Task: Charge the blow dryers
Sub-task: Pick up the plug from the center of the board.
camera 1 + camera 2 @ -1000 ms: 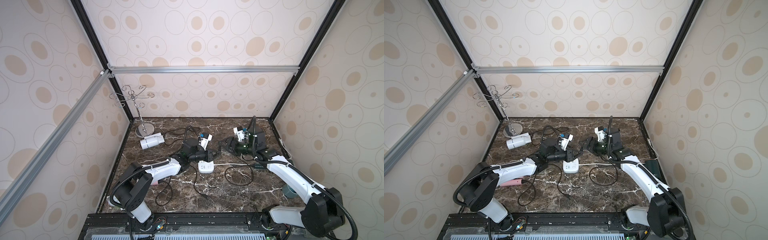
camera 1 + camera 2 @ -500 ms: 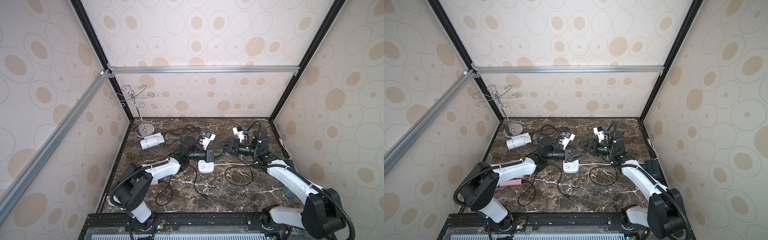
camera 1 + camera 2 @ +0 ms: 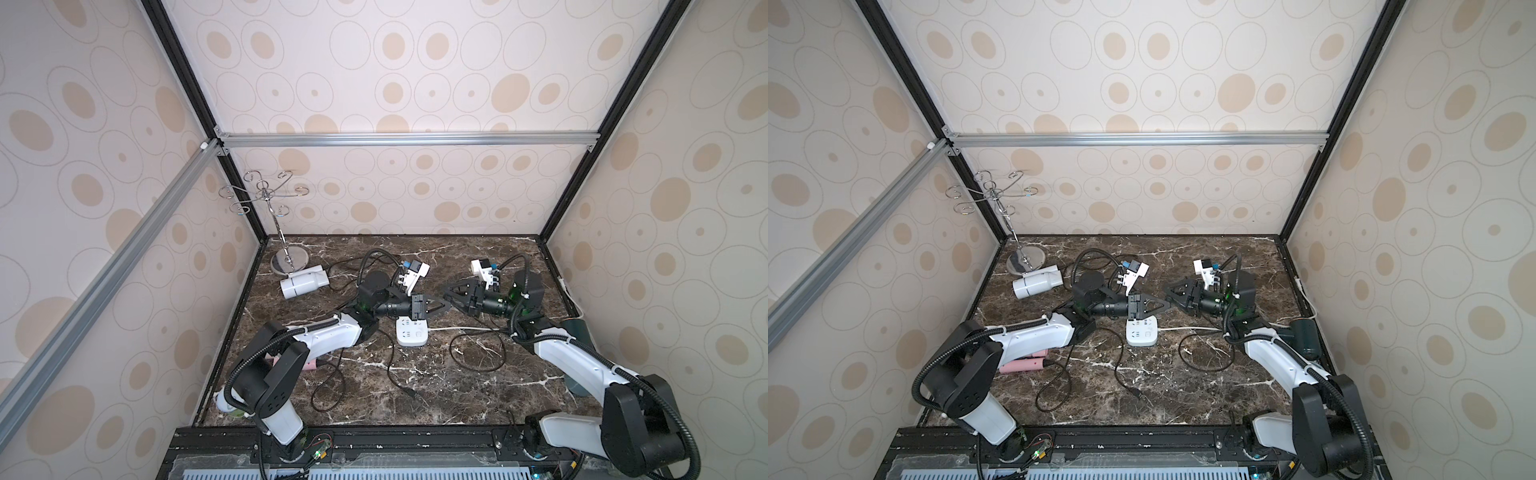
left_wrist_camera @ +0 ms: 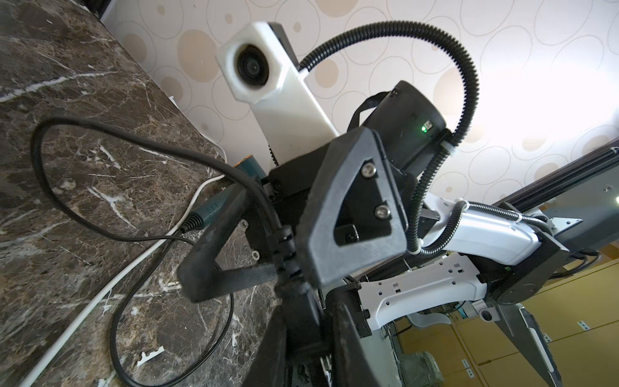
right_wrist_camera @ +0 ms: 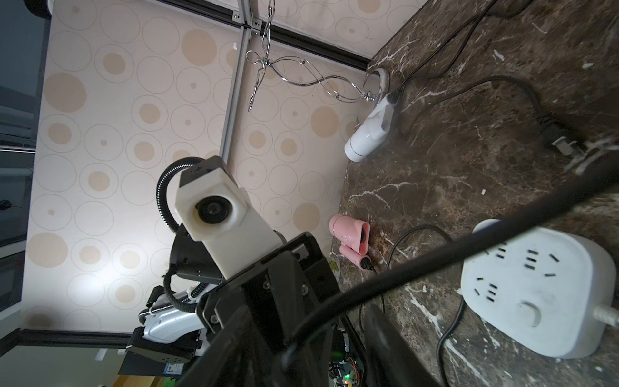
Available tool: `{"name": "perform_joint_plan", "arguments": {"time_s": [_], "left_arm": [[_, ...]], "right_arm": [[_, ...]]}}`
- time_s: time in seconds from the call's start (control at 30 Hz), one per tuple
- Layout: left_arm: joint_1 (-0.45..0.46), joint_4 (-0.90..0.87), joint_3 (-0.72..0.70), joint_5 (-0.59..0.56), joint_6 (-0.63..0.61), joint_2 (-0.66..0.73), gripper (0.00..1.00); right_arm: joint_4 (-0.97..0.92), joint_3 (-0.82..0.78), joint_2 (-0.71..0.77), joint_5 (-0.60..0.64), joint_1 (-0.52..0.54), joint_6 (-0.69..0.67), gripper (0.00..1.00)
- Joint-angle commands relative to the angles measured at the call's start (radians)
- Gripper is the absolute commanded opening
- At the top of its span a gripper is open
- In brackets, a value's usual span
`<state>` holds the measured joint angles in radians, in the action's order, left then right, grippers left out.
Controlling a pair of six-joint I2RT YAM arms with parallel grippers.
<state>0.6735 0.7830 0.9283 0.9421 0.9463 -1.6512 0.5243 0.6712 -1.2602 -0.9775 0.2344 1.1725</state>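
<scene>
Left gripper (image 3: 445,307) fingers are pinched together on the black cord (image 4: 284,248) of the green dryer (image 3: 1304,336), hovering at the power strip's (image 3: 412,336) far edge! Facing it, tip to tip, the right gripper (image 3: 451,300) has its fingers set either side of that same cord, close in. Whether they're biting or just bracketing it, I can't tell. Looks like a hand-off, going by the pose.

Where are the dryers? Green one lies to the strip's right, against the side wall. White dryer (image 3: 303,284) sits off to the strip's left and farther back, just beside the chrome wire stand (image 3: 289,262). Pink dryer (image 3: 1022,365) lies left of the strip too, nearer the robot's base, partly tucked under the left arm.

Score so far, as I read it: nil from three. Every socket that shows on the strip is bare, and one plug (image 5: 562,144) lies loose on the stone. All three cords are yet to go in.

Playing surface: dark brown marble (image 3: 457,395), white veins, cords looping everywhere. Around it, cream wallpaper (image 3: 415,62) with tan ovals, black corner posts, aluminium rails (image 3: 407,139).
</scene>
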Motion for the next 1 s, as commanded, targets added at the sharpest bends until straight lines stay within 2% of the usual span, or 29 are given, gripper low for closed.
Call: {"name": "perform_joint_plan", "arguments": {"time_s": [0.0, 0.27, 0.33, 0.4, 0.57, 0.7, 0.8, 0.83, 0.9, 0.97], "left_arm": [[-0.008, 0.054, 0.051, 0.026, 0.031, -0.020, 0.00], [-0.017, 0.115, 0.030, 0.017, 0.071, -0.023, 0.00], [-0.027, 0.205, 0.011, 0.027, 0.135, -0.038, 0.00], [-0.041, 0.335, -0.017, 0.035, 0.232, -0.062, 0.00], [-0.067, 0.790, -0.076, 0.020, 0.533, -0.166, 0.00], [-0.070, 1.021, -0.078, -0.015, 0.689, -0.257, 0.00], [-0.068, 0.969, -0.087, -0.020, 0.639, -0.252, 0.00], [-0.068, 0.938, -0.092, -0.019, 0.609, -0.238, 0.00], [-0.070, 0.853, -0.095, -0.011, 0.548, -0.202, 0.00], [-0.070, 0.813, -0.092, -0.006, 0.523, -0.186, 0.00]], "right_arm": [[0.081, -0.018, 0.026, -0.029, -0.004, 0.042, 0.46], [0.118, -0.022, 0.030, -0.043, -0.005, 0.083, 0.27], [0.123, -0.025, 0.032, -0.047, -0.004, 0.091, 0.21], [0.124, -0.027, 0.034, -0.053, -0.004, 0.091, 0.20], [0.141, -0.036, 0.044, -0.053, -0.004, 0.114, 0.26], [0.135, -0.034, 0.047, -0.054, -0.004, 0.110, 0.25], [0.118, -0.031, 0.047, -0.050, -0.004, 0.099, 0.27], [0.097, -0.028, 0.048, -0.047, -0.004, 0.086, 0.30], [0.066, -0.028, 0.048, -0.039, -0.004, 0.061, 0.45], [0.020, -0.025, 0.044, -0.032, -0.004, 0.029, 0.46]]}}
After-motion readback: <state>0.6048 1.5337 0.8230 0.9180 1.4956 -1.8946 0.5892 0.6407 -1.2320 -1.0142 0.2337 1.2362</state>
